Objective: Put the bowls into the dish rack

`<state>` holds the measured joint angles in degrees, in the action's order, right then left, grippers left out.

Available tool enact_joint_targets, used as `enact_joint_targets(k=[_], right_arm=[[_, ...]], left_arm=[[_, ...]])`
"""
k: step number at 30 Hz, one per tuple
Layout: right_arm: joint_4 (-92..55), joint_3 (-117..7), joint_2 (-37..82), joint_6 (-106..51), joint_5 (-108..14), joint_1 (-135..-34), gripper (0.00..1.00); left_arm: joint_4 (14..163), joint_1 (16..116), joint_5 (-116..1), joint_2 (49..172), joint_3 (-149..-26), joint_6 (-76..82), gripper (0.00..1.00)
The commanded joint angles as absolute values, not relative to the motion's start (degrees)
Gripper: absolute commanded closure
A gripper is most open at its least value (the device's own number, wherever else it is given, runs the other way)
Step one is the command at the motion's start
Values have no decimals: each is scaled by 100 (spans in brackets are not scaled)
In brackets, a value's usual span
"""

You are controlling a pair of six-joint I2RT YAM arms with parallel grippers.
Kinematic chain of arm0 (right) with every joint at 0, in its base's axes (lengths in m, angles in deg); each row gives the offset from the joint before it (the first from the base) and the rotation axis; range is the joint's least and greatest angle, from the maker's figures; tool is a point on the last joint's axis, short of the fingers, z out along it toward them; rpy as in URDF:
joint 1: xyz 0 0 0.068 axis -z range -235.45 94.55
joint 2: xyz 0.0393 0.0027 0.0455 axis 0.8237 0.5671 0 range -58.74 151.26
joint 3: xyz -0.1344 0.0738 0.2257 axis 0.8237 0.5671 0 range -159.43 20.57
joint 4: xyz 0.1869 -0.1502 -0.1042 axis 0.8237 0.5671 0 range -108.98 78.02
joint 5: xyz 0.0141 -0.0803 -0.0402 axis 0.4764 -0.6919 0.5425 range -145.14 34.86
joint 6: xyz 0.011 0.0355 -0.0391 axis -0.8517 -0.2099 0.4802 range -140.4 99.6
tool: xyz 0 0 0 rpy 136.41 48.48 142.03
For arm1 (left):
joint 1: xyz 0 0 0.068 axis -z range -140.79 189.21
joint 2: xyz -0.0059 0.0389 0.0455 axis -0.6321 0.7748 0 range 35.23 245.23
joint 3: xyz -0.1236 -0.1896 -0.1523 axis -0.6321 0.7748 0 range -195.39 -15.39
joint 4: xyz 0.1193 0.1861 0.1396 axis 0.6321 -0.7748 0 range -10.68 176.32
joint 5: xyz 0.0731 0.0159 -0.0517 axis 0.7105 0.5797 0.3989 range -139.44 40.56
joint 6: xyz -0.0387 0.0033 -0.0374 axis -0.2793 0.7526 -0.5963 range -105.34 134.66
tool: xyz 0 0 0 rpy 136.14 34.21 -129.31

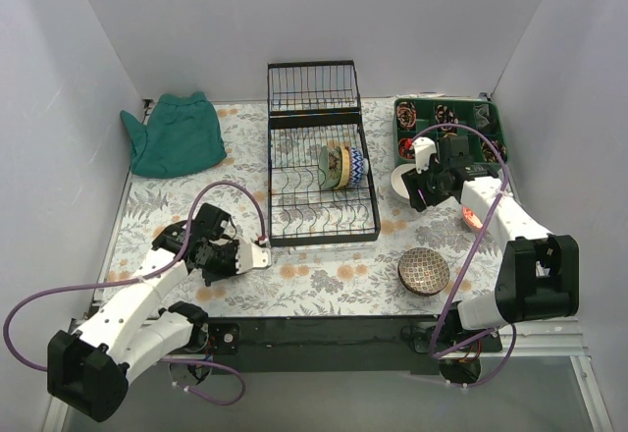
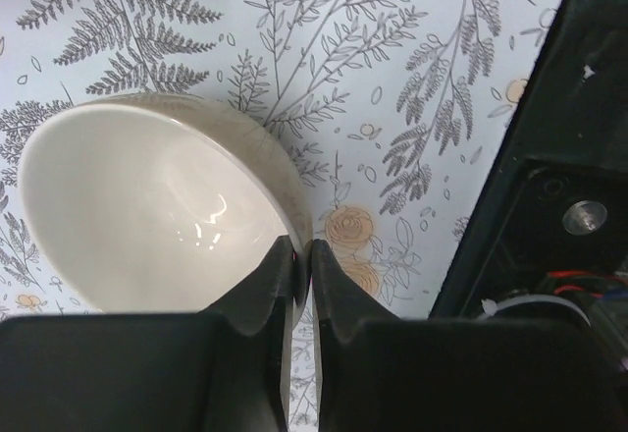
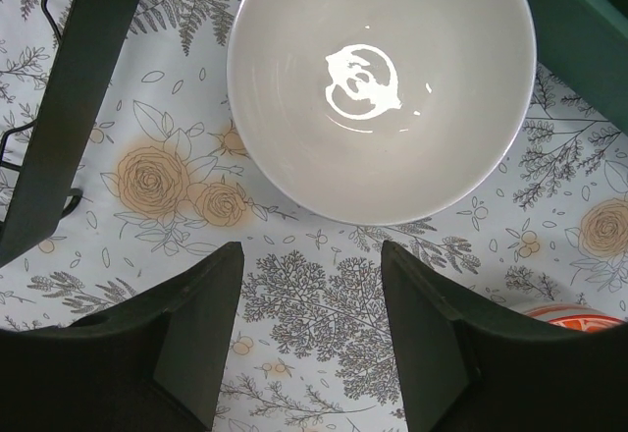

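The black wire dish rack (image 1: 324, 206) stands mid-table with its grid panel raised at the back. Pale green, yellow-flowered and blue-patterned bowls (image 1: 341, 167) stand on edge in it. My left gripper (image 1: 250, 256) is left of the rack's near corner. In the left wrist view it (image 2: 302, 255) is shut on the rim of a white bowl (image 2: 147, 206). My right gripper (image 1: 420, 194) is open over another white bowl (image 1: 402, 182), which lies just beyond the fingertips in the right wrist view (image 3: 383, 88), untouched. A dark brown patterned bowl (image 1: 424, 271) sits at the near right. A red-orange bowl (image 1: 471, 218) is partly under the right arm.
A green compartment tray (image 1: 449, 123) holding small items stands at the back right; its edge shows in the right wrist view (image 3: 579, 20). A green cloth (image 1: 177, 133) lies at the back left. The black arm mount (image 2: 549, 206) lies close beside the left gripper. White walls enclose the table.
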<state>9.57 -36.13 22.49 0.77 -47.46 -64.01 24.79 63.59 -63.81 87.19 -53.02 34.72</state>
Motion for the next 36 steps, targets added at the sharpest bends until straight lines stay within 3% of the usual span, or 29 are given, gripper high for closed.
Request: enact_joint_targets(k=[1, 4, 8, 17, 28, 36], right_arm=[[879, -3533, 2045, 96, -4732, -6416, 33], [827, -3480, 2036, 96, -4679, -6424, 33], [791, -3506, 2106, 87, -4688, -6424, 33], [826, -3875, 2326, 52, -4696, -6424, 33], [826, -3656, 2204, 114, -4784, -6416, 34], [879, -3506, 2168, 149, -4890, -6415, 34]], left_arm=[[1954, 6364, -6192, 8410, -6055, 3803, 100], [2136, 6364, -6166, 8540, -6767, 3560, 100], [3276, 6356, -6463, 9655, -8014, 1597, 100], [5508, 6040, -8186, 12020, -9888, -1589, 100], [7585, 5477, -9504, 13190, -9626, -5657, 100], [10300, 5257, -10744, 13823, -8826, -7804, 100]])
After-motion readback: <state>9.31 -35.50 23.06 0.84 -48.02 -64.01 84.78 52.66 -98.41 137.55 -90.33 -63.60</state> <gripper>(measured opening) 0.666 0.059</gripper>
